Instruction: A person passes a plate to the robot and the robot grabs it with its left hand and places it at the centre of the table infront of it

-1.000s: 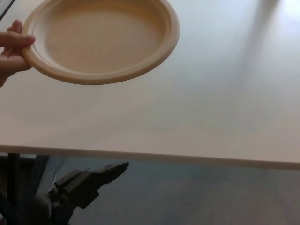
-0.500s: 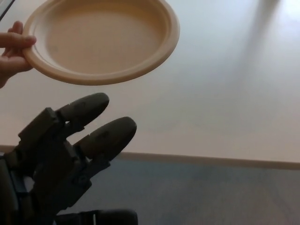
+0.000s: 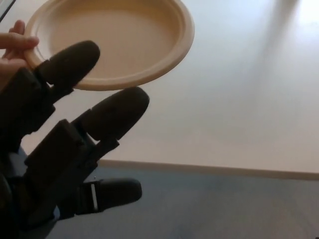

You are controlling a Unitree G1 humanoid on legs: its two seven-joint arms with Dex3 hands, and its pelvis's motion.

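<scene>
Spread wide and holding nothing, two thick fingers (image 3: pixel 112 114) and a thumb (image 3: pixel 112 193) of the left hand (image 3: pixel 65 144), rising from the lower left, with the upper fingertip overlapping the near rim of the plate (image 3: pixel 124 40), though whether touching or merely in front cannot be told. Held at its left rim by a person's hand (image 3: pixel 12 52), above the pale table (image 3: pixel 239 99), well toward the far left. Beyond the table's near edge, only grey floor (image 3: pixel 224 209).
</scene>
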